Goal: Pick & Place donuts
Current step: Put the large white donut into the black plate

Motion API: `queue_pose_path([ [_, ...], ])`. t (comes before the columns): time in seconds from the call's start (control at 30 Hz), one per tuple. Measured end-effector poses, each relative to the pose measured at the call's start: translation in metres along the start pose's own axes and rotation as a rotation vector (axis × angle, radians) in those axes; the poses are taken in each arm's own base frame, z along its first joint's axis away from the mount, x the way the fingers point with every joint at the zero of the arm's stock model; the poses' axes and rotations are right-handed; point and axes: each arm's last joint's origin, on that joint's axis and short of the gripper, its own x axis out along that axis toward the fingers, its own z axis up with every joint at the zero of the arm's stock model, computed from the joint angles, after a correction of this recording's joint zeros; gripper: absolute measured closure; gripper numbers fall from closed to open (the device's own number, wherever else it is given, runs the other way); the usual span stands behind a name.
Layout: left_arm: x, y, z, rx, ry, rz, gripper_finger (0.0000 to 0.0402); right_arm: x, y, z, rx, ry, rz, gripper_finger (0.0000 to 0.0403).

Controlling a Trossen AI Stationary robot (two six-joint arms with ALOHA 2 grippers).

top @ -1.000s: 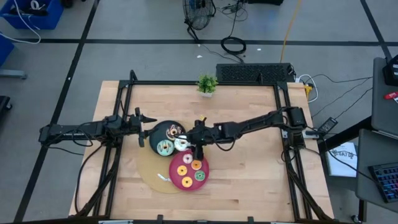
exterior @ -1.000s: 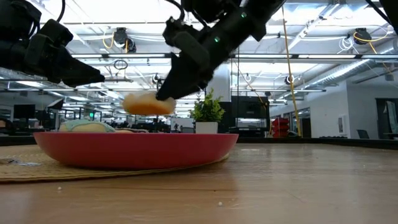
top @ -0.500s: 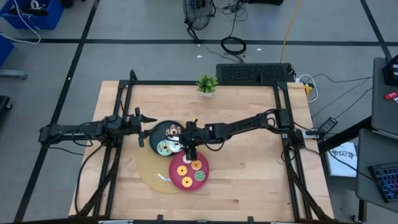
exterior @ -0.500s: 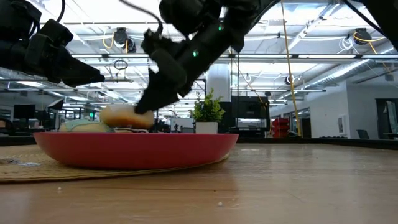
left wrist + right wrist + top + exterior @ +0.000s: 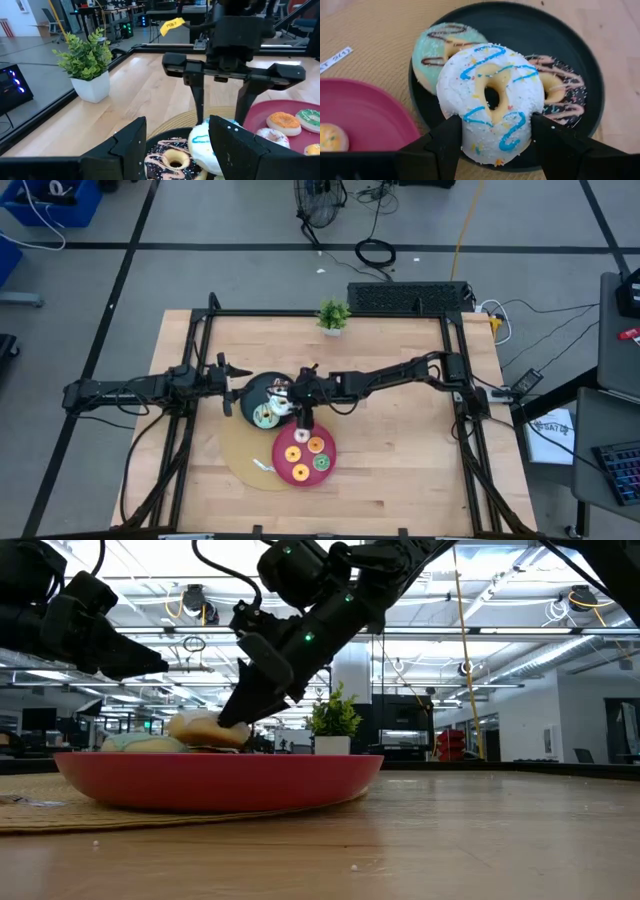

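Note:
My right gripper (image 5: 495, 150) is shut on a white donut (image 5: 492, 100) with blue and yellow squiggles, low over the dark plate (image 5: 570, 60). A mint donut (image 5: 432, 47) and a chocolate donut (image 5: 560, 92) with pink drizzle lie flat on that plate. The pink plate (image 5: 304, 456) beside it holds several donuts (image 5: 316, 445). My left gripper (image 5: 238, 390) is open and empty at the dark plate's left rim; its wrist view shows the chocolate donut (image 5: 175, 160) just ahead of its fingers. My right gripper pinches the white donut's outer sides (image 5: 465, 135) between its two fingers, across the ring. The fingers (image 5: 240, 705) slant down from the table's right. The donut is tilted and overlaps the mint donut; whether it rests on it or on the plate I cannot tell.
Both plates sit on a round tan mat (image 5: 240, 455) with a small white label (image 5: 262, 466) on it. A small potted plant (image 5: 333, 315) stands at the table's far edge. Bare wood lies to the right (image 5: 400, 450).
My right gripper has carried the white donut a little toward the table's left, over the dark plate, and has gone down with it. It has stayed shut on the donut.

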Motion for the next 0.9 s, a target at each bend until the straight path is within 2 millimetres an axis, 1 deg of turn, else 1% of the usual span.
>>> queue_pose_path([
  [0.17,0.000,0.000,0.000,0.000,0.000,0.000,0.0188,0.000,-0.005,-0.003,0.007,0.031,-0.009,0.0190],
  [0.3,0.000,0.000,0.000,0.000,0.000,0.000,0.0188,0.000,-0.005,-0.006,0.028,0.061,-0.008,0.0190],
  [0.67,0.000,0.000,0.000,0.000,0.000,0.000,0.0188,0.000,0.007,-0.003,0.014,0.029,0.010,0.0189],
  [0.77,0.000,0.000,0.000,0.000,0.000,0.000,0.0188,0.000,0.007,-0.002,-0.007,0.018,0.011,0.0179],
  [0.9,0.000,0.000,0.000,0.000,0.000,0.000,0.0188,0.000,0.007,-0.002,-0.012,0.018,0.011,0.0151],
])
